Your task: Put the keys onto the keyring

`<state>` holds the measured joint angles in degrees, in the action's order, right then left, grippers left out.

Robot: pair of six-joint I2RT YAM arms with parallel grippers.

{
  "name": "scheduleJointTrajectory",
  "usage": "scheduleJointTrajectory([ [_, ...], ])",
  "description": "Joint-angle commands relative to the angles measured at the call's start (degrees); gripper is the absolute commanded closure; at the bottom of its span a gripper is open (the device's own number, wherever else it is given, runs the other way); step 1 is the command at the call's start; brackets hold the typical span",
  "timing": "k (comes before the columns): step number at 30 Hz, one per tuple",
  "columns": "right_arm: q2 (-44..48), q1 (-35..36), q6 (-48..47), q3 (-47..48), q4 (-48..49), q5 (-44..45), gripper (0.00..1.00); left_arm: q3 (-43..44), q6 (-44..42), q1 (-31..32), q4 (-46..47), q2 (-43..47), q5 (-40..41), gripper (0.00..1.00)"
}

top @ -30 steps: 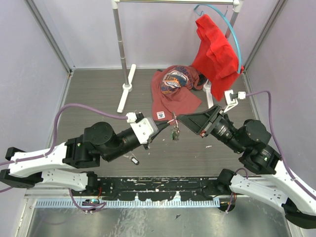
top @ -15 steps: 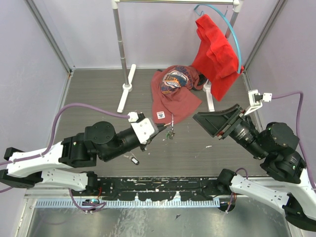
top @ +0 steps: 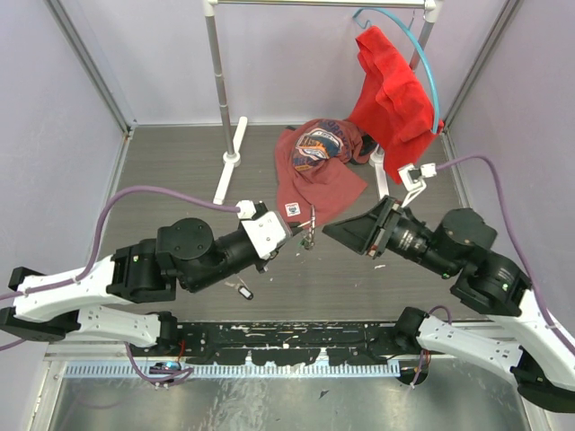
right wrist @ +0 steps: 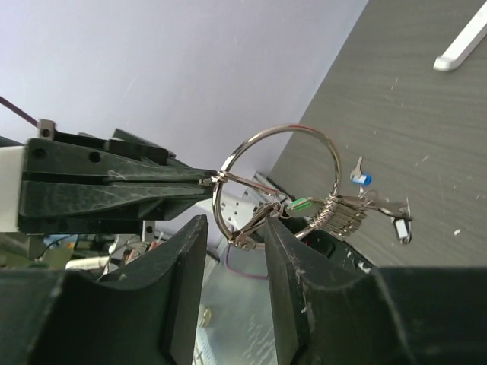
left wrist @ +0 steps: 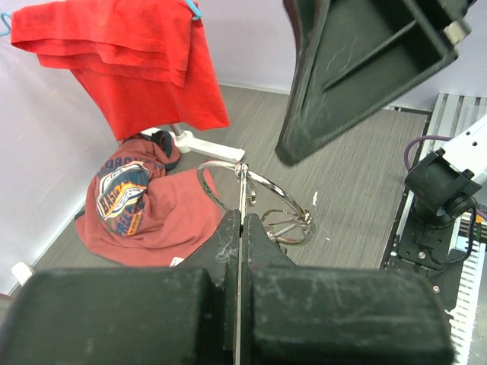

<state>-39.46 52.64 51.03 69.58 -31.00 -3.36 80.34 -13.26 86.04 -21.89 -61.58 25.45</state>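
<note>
Left gripper (left wrist: pixel 240 222) is clenched tight on the keyring (left wrist: pixel 255 190), holding it up over the middle of the worktop (top: pixel 180 180). A green tag (right wrist: pixel 300 204) and a bunch of keys (right wrist: pixel 346 214) dangle off the ring. Right gripper (right wrist: pixel 232 228) faces it with fingers spread, gripping nothing, tips just beside the ring. Down below, a loose key (top: pixel 242 290) lies toward the near edge. A rust T-shirt (top: pixel 314 175) sprawls by the far edge at the foot of a rack (top: pixel 218 81). A red shirt (top: pixel 393 90) hangs over the far right corner. Grey wood-grain top, lilac walls (top: pixel 54 135).
</note>
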Motion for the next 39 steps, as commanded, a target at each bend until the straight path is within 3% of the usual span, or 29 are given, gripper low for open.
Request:
scheduleJointTrajectory([
  [1,-0.9,0.0,3.0,-1.6,6.8,-6.0,0.59,1.9,0.1,0.2,0.1,-0.3,0.8,1.0],
  [11,-1.3,0.0,3.7,-2.4,7.9,-3.9,0.54,2.1,-0.3,0.3,0.0,-0.8,0.3,1.0],
  [30,-1.8,0.0,5.6,-4.4,10.4,-4.2,0.67,2.2,-0.7,0.3,0.8,-1.3,-1.4,1.0],
  [39,-1.8,0.0,5.9,-5.0,11.0,-4.7,0.68,2.5,-0.8,0.2,1.2,-1.6,-2.4,1.0],
])
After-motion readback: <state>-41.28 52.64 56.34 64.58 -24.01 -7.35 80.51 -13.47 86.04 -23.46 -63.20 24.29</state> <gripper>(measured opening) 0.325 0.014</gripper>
